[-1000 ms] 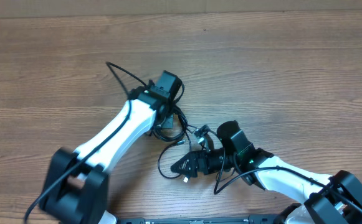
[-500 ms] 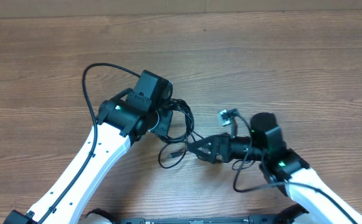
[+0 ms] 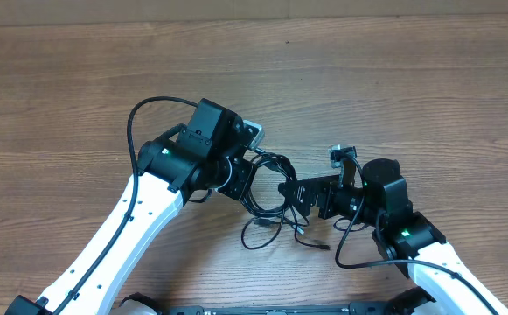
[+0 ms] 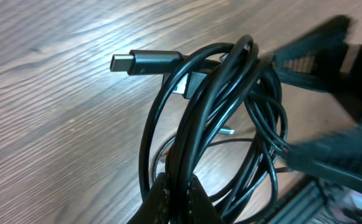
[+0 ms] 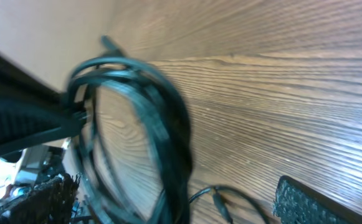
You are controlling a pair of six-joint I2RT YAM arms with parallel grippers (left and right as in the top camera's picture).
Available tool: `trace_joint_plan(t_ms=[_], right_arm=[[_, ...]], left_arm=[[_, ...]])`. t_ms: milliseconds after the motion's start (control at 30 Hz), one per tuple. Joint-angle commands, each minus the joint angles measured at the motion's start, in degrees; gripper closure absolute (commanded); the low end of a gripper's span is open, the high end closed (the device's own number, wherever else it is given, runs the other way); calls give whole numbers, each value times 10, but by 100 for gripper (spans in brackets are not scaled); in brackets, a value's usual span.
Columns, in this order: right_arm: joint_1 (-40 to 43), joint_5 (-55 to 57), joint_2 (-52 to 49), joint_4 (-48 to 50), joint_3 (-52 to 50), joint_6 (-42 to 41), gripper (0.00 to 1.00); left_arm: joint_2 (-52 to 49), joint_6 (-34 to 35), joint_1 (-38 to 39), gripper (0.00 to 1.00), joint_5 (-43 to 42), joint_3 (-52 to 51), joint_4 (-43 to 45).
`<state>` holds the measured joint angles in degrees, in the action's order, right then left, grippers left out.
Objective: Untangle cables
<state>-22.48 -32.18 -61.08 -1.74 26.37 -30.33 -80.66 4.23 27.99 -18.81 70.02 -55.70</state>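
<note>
Left gripper (image 3: 240, 178) is clamped on the cables (image 3: 271, 182) — the looped bundle stands up out of its fingertips, with one plug (image 4: 144, 63) poking clear at the top. Right gripper (image 3: 304, 192) has its jaws apart, straddling the same bundle from the opposite side. Loose ends dangle above the table (image 3: 411, 87) — toward the arm bases.

A brown, wood-grain laminate worktop (image 3: 428, 105) is filling the overhead frame, its grain running left to right. A tiny dark speck (image 3: 287, 41) is sitting on it in the upper middle. A paler tan strip (image 3: 254, 7) is running along the top edge. In both wrist views the grain is slanting across the frame.
</note>
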Motion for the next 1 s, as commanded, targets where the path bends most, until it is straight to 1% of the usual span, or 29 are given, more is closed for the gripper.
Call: trace_joint_plan(t_ms=[0,33,100,200,267,300,333,400,533,600,733,833,867,900,967], right_arm=[[4,10,-14,5,14,8,0],[4,2,-16,6,14,8,0],[4,-17,-19,12,14,8,6],[4,-45,-20,28,14,8,30],[4,-60,-20,38,14,8,41],[4,-61,-20,38,14,8,44],[4,-61,-20,38,14,8,52],[4,-61,-21,38,14,8,62],[4,-65,-21,36,14,8,87],[4,-66,-21,33,14,8,96],[4,-68,-21,19,14,8,96],[4,-81,-21,19,14,8,96],[4,-84,-21,19,14,8,96],[4,-85,-21,18,14,7,96],[4,-85,-21,18,14,6,96]], left_arm=[[3,-20,-2,96,-60,9,5],[3,-20,-2,96,-60,9,5],[3,-20,-2,96,-61,9,5],[3,-19,-2,96,-64,9,8],[3,-19,-2,96,-64,9,7],[3,-19,-2,96,-64,9,8],[3,-19,-2,96,-65,9,8],[3,-19,-2,96,-66,9,10],[3,-19,-2,96,-65,9,21],[3,-17,-2,96,-63,9,29],[3,-12,-2,96,-56,9,40],[3,-6,-2,96,-32,9,39],[3,1,-2,92,-23,9,39],[3,9,-2,83,-15,9,39],[3,26,-2,71,1,9,39]])
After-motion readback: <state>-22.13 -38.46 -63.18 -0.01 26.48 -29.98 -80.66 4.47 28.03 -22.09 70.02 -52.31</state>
